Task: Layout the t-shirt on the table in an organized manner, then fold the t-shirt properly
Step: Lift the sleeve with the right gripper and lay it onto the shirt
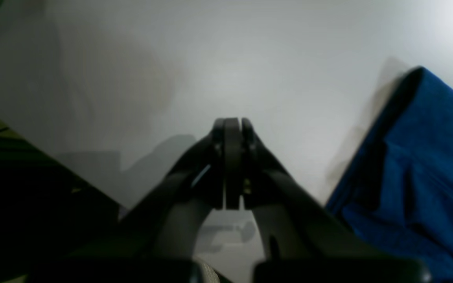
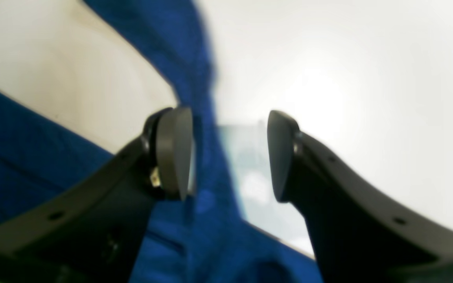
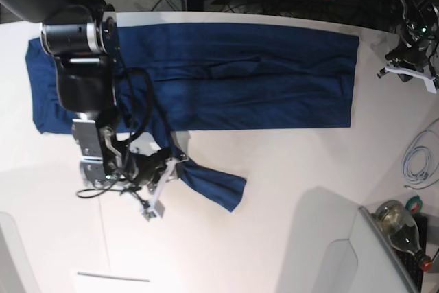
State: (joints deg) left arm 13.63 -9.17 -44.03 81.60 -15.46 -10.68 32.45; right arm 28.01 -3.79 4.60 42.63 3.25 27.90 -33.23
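Lower left of the base view, I'm seeing the right gripper, jaws apart, straddling the sleeve of the t-shirt lying lengthwise across the table, while the left gripper is sitting closed at the far upper right.

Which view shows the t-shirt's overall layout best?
The base view: the t-shirt lies spread across the table, one sleeve trailing toward the right gripper. The right wrist view gives only blurred blue fabric between open jaws; the left wrist view catches one edge.
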